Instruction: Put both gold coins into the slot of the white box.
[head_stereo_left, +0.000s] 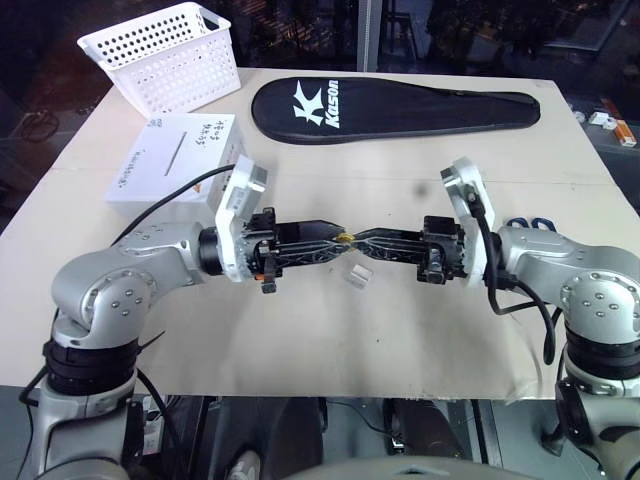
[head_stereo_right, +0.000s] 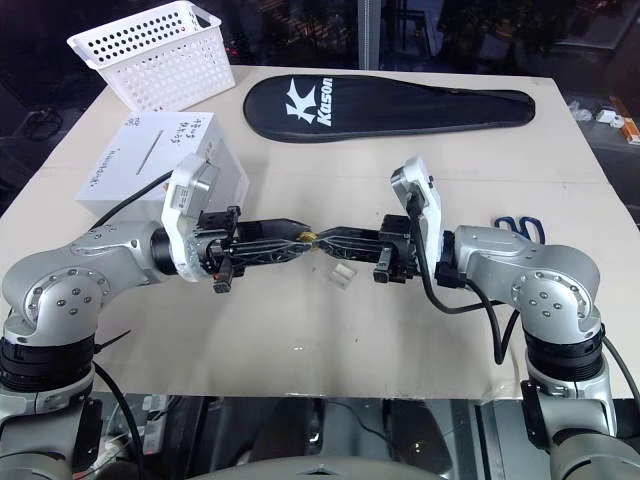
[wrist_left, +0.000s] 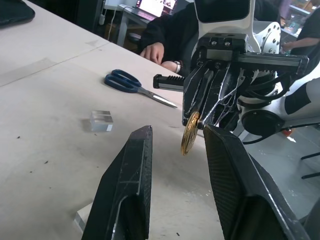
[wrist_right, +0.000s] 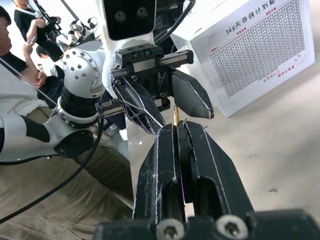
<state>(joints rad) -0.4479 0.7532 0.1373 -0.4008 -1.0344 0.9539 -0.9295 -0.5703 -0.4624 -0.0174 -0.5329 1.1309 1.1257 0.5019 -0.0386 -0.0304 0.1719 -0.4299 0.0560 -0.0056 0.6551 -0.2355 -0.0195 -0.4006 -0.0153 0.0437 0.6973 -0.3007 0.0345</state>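
- Coin (wrist_left: 190, 133): pinched edge-on at the tips of the right gripper (head_stereo_left: 362, 241), held above the table (head_stereo_left: 420, 170) between both arms.
- Left gripper (head_stereo_left: 335, 236): fingers apart, straddling the coin without clamping it.
- White box (head_stereo_left: 176, 156): just behind the left arm, slot (head_stereo_left: 173, 156) facing up.
- Risk: releasing the right grip before the left closes would likely drop the coin.

A white perforated basket (head_stereo_left: 165, 55) stands at the desk's (head_stereo_left: 400, 330) far left corner. Beside it, along the far edge, lies a black racket cover (head_stereo_left: 400, 108) with white lettering. Blue-handled scissors (wrist_left: 132, 85) lie flat near the right edge. A small clear plastic block (head_stereo_left: 359, 277) sits near the middle of the desk. A person's hand (wrist_left: 154, 52) rests beyond the desk's edge.
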